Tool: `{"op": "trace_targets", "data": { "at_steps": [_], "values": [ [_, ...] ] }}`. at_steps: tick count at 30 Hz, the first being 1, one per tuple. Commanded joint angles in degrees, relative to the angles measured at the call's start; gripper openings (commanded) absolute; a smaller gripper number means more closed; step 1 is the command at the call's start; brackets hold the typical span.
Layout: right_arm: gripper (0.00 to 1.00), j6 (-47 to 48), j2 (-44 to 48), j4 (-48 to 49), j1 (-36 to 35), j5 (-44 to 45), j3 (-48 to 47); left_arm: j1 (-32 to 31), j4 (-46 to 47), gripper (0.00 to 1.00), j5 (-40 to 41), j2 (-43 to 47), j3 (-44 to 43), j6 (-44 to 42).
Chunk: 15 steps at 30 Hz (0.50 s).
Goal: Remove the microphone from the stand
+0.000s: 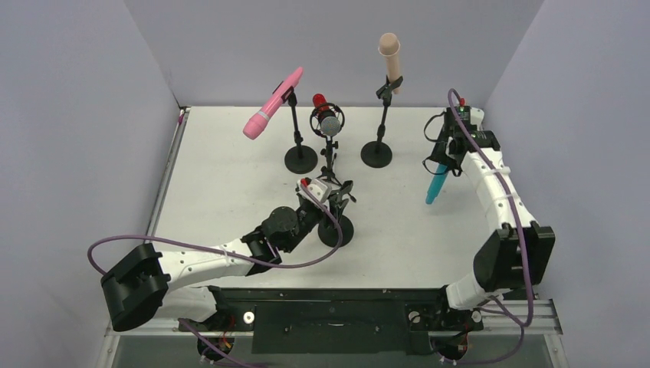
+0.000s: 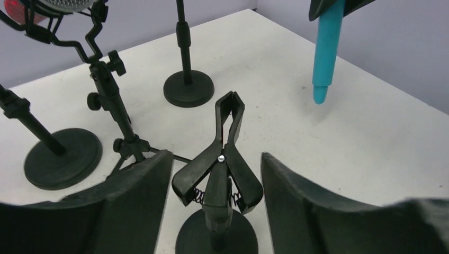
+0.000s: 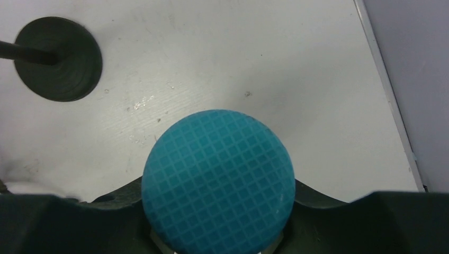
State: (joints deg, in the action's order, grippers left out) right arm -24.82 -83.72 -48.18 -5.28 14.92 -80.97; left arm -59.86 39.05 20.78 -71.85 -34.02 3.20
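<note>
The white counter [image 1: 230,176] sits inside gray walls. The right gripper [image 1: 448,152] is clamped on the blue mic [image 1: 435,186]. The mic hangs in the air over the right side of the counter, head up and tail down, well apart from the stand [image 1: 336,230]. The left gripper [image 2: 216,159] is raised near the front middle. Its fingers [image 2: 143,185] are apart, one on each side of the stand's black clip [image 2: 222,153], not touching it. Farther back, a pink mic [image 1: 272,103] and a tan mic [image 1: 391,57] sit on stands, with a red mic [image 1: 328,116] between them.
</note>
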Motion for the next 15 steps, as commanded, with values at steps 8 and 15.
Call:
{"op": "trace_targets", "data": {
  "at_steps": [8, 15],
  "values": [
    [0.00, 2.99, -18.75, -3.77, 6.72, -8.26, -14.45, 0.18, -1.90, 0.94, -0.82, 3.55, -5.25, 2.09],
    [0.00, 3.71, -31.75, -7.45, 8.37, -8.82, -23.62, 0.17, -8.11, 0.95, -1.45, 7.58, -7.05, 2.44]
  ]
}}
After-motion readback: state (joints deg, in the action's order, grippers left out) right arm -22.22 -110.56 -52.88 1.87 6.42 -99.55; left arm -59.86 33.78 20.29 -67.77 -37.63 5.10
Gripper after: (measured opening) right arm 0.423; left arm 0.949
